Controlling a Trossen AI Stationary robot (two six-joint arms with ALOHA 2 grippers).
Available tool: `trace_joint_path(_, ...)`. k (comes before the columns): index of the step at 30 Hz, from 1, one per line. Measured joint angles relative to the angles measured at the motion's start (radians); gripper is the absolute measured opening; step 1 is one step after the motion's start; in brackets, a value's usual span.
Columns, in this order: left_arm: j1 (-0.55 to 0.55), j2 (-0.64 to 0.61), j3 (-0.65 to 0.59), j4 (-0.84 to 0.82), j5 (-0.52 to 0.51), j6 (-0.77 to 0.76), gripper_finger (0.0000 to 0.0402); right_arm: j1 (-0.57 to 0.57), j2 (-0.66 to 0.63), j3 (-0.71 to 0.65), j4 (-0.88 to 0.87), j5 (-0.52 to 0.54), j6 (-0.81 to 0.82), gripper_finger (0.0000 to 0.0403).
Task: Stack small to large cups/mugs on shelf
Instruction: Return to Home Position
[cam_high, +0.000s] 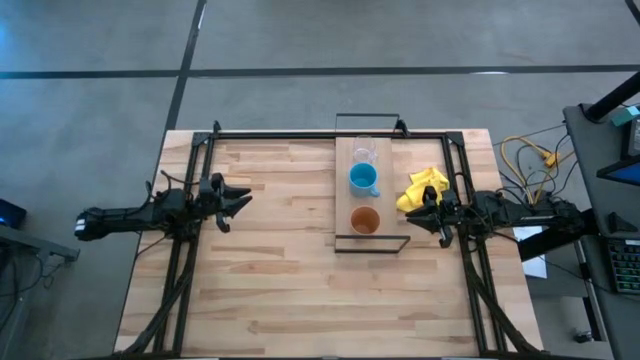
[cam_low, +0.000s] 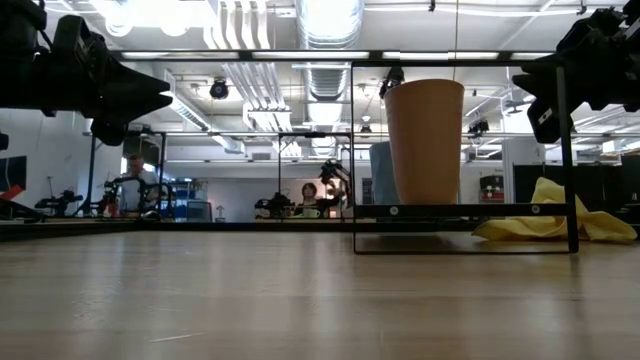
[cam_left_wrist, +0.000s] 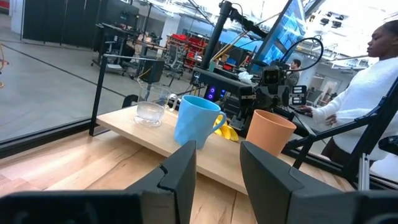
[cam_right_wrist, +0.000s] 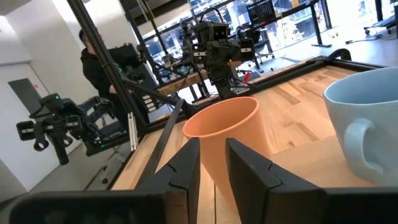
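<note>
wooden table (cam_high: 280, 250), glass cup (cam_high: 364, 152) seen overhead, not low

Open tabletop (cam_high: 280, 250) left of shelf (cam_high: 345, 207) (3 cups (cam_high: 364, 179) aboard)

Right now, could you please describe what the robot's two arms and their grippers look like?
Both the slim, jointed left arm and right arm are dark, almost black, with thin dark cables looping beside them. The left gripper and right gripper each carry two flat, angular matte-black fingers. Small white markings are visible.
</note>
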Motion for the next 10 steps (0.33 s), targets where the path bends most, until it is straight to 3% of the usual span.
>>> trace_joint_path(10,0.000,-0.001,0.000,0.000,0.000,0.000,0.0111,0.000,0.000,0.000,0.000,0.000,0.000,0.0076)
